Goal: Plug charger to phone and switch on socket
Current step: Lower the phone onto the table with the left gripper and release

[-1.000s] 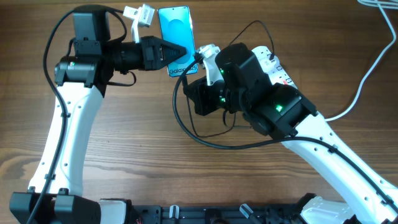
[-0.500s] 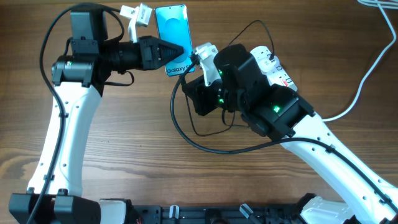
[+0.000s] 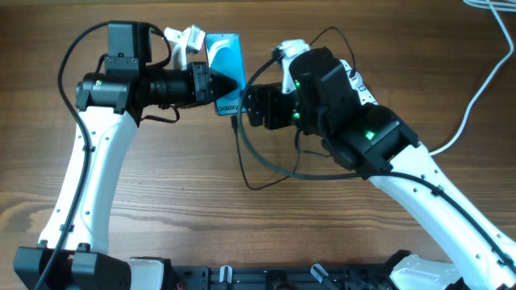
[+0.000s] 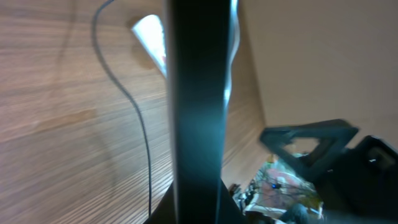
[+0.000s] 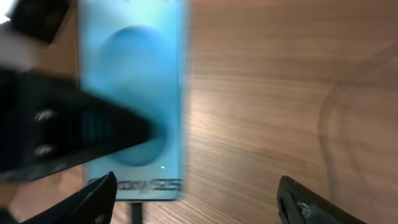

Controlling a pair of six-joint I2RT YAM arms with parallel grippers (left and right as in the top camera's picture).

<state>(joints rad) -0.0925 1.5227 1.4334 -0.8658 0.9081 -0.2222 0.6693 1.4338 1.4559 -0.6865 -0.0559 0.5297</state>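
Observation:
The phone [image 3: 228,64] has a cyan screen and is held off the table, tilted, with my left gripper [image 3: 219,83] shut on it. In the right wrist view the phone [image 5: 134,81] fills the upper left, and the left gripper's dark fingers [image 5: 74,127] lie across it. The charger's black plug [image 5: 135,213] sits at the phone's lower short edge, and its thin cable [image 3: 246,165] loops down over the table. My right gripper [image 5: 202,202] stands open just to the right of the phone, with nothing between its fingers. The socket [image 3: 359,84] is mostly hidden under the right arm.
A thick white cord [image 3: 482,80] runs along the table's right side. In the left wrist view the phone [image 4: 199,93] appears edge-on as a dark bar, with the black cable [image 4: 134,106] on the wood to its left and the right arm [image 4: 329,155] close by on the right.
My right gripper has opened and let go of the plug, which stays at the phone's edge. The left gripper has tilted the phone more on edge, and the right arm has shifted up.

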